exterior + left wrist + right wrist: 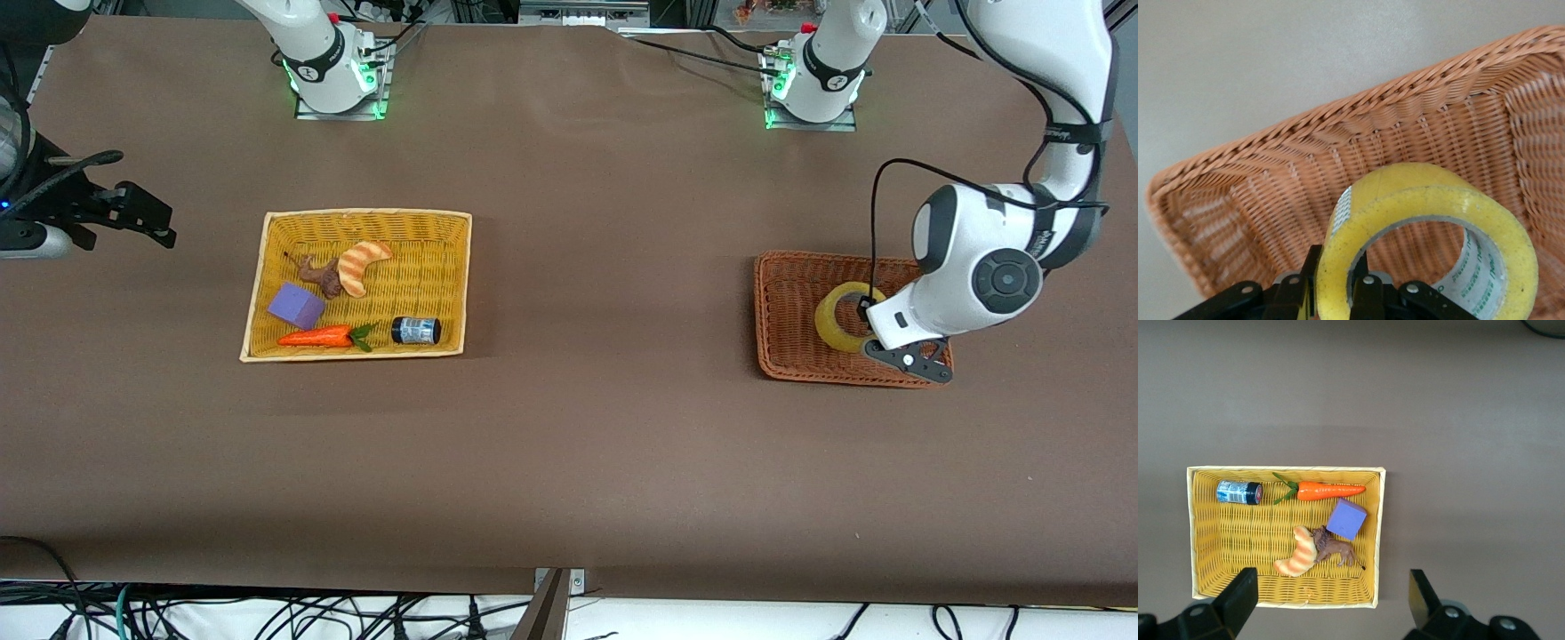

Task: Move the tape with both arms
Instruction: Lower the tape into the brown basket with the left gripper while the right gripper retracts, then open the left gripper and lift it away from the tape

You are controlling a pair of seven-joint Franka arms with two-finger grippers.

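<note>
The tape is a yellowish ring held flat above the brown wicker basket at the left arm's end of the table. My left gripper is above that basket and is shut on the tape. In the left wrist view the tape fills the lower right part of the frame, and my left gripper has one finger outside the ring's wall and one inside it. My right gripper waits open and empty, high over the right arm's end of the table. It also shows in the right wrist view, above the yellow basket.
The yellow basket holds a purple block, a toy carrot, a small black jar, a striped croissant and a brown animal figure. Bare brown table lies between the two baskets.
</note>
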